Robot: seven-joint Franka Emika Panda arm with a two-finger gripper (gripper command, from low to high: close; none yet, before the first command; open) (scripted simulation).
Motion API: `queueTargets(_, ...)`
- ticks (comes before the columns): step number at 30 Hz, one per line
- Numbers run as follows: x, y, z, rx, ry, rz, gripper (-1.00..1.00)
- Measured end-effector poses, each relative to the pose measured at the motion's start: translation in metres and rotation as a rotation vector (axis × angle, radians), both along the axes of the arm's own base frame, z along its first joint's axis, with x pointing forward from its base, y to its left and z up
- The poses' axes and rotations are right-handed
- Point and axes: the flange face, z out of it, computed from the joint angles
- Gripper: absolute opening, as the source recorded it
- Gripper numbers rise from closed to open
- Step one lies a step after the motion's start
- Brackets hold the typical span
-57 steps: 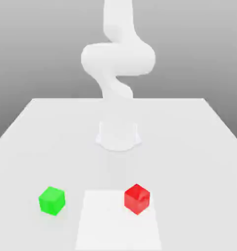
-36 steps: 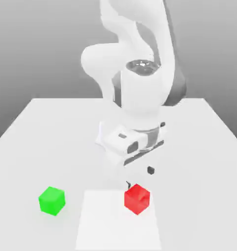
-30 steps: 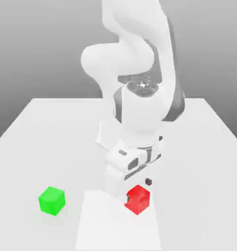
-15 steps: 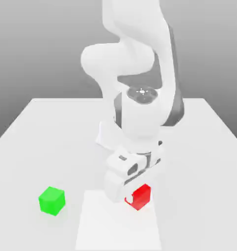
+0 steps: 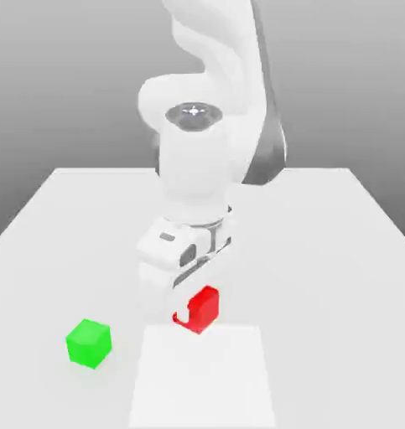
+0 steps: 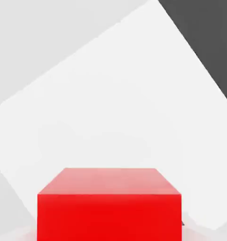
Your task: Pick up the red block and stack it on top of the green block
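Note:
The red block (image 5: 200, 307) is a small glossy cube held off the table in my gripper (image 5: 191, 312), which is shut on it from above. It hangs over the far edge of a lighter square patch (image 5: 202, 377) on the table. In the hand view the red block (image 6: 109, 207) sits close up between the fingers. The green block (image 5: 89, 342), a cube of about the same size, rests on the table toward the exterior view's left of the gripper, apart from it and a little nearer the camera.
The white table (image 5: 340, 251) spreads wide around both cubes. The arm's base and bulky white links (image 5: 201, 167) rise behind the gripper. A dark area (image 6: 209, 42) beyond the table's edge shows in the hand view.
My gripper came down over the red block, shut on it, then lifted it and carried it toward the exterior view's left. The green block stayed put.

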Motion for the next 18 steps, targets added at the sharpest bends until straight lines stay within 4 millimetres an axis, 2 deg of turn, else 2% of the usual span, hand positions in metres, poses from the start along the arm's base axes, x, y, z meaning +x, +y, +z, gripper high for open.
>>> queueTargets(9, -0.004, -0.075, 0.012, -0.003, 0.001, 0.257, -1.0)
queueTargets(18, -0.023, -0.147, 0.019, 0.0, 0.009, 0.499, -1.0)
